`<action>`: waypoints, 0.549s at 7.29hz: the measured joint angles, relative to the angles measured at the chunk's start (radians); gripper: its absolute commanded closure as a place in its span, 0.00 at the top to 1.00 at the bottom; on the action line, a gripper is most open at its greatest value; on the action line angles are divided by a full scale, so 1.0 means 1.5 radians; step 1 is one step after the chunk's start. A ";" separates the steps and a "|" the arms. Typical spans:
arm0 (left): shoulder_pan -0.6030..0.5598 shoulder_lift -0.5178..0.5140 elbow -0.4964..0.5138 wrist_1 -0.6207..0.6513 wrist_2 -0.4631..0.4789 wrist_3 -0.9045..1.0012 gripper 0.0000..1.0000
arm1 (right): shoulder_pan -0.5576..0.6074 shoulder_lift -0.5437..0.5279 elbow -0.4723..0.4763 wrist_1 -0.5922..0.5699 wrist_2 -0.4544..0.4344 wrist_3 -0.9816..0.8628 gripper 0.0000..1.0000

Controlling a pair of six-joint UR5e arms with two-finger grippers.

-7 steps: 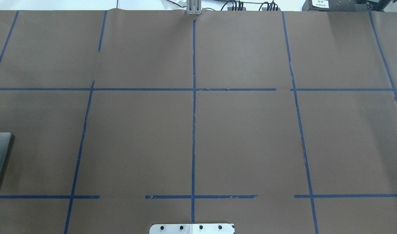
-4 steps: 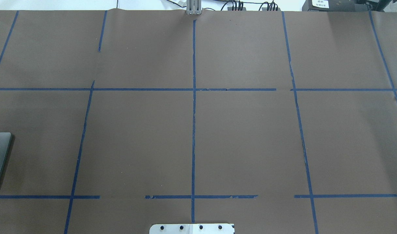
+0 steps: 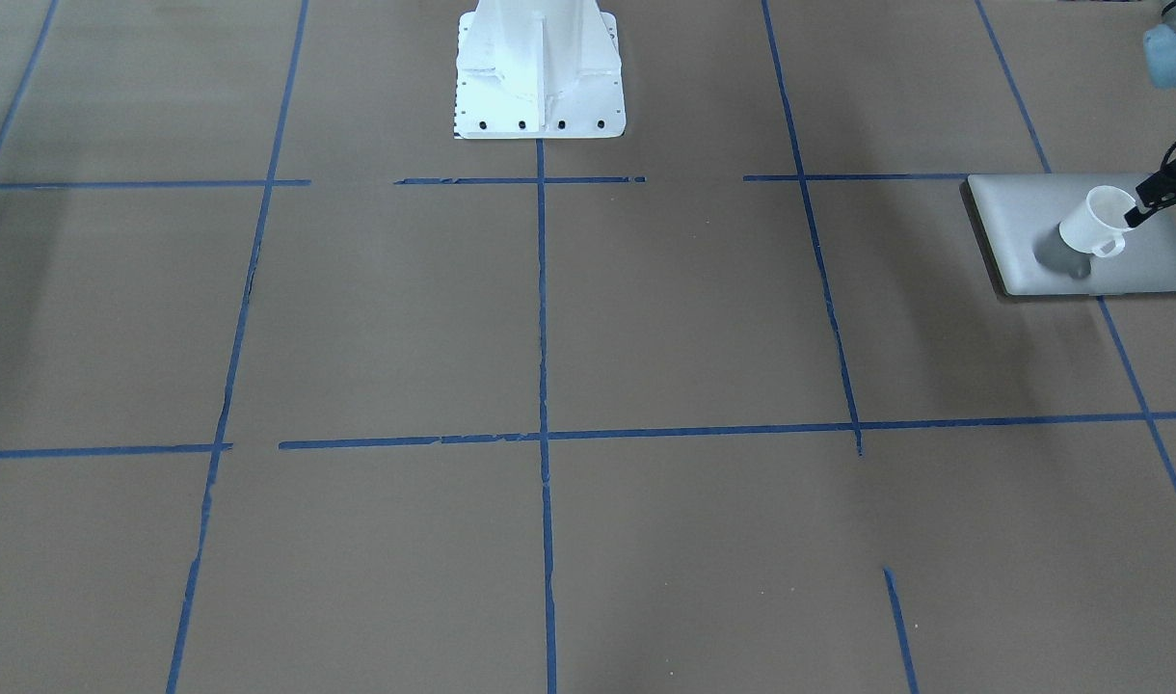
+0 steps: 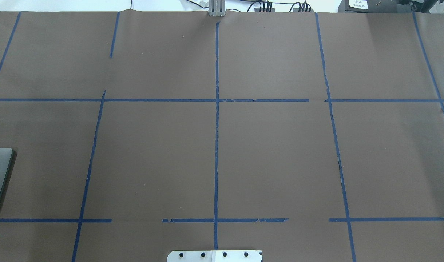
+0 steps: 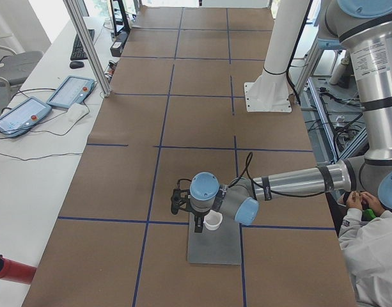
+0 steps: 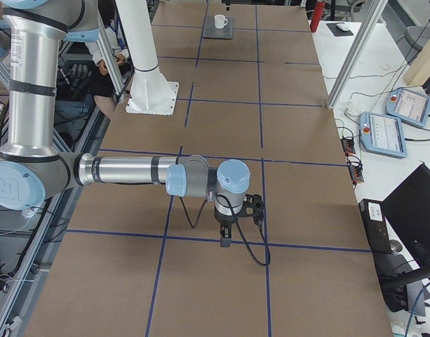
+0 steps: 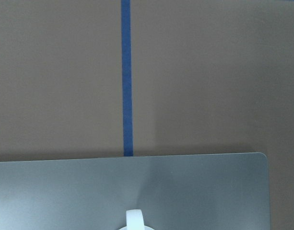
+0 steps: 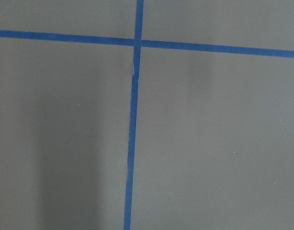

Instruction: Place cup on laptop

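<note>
Across the front-facing view: cup (image 3: 1094, 225), white, upright, resting on the laptop (image 3: 1031, 231) lid at the surface (image 3: 549, 337) edge, the left gripper (image 3: 1140, 210) open above it. Left-end view: same cup on lid. Right-end view: right gripper (image 6: 226, 242) high over bare paper, fingers' spread cannot be told.

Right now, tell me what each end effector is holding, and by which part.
The left end effector is holding nothing; it is open above the cup, which rests on the laptop. No object shows at the right end effector.
</note>
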 measured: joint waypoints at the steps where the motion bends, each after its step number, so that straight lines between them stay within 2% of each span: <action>1: -0.033 -0.007 -0.058 0.126 0.023 0.062 1.00 | 0.000 0.000 0.000 0.000 0.000 0.000 1.00; 3: -0.094 -0.060 -0.138 0.333 0.089 0.168 1.00 | 0.000 0.000 0.000 0.000 0.000 0.000 1.00; 4: -0.115 -0.078 -0.149 0.385 0.099 0.208 1.00 | 0.000 0.000 0.000 0.000 0.000 0.000 1.00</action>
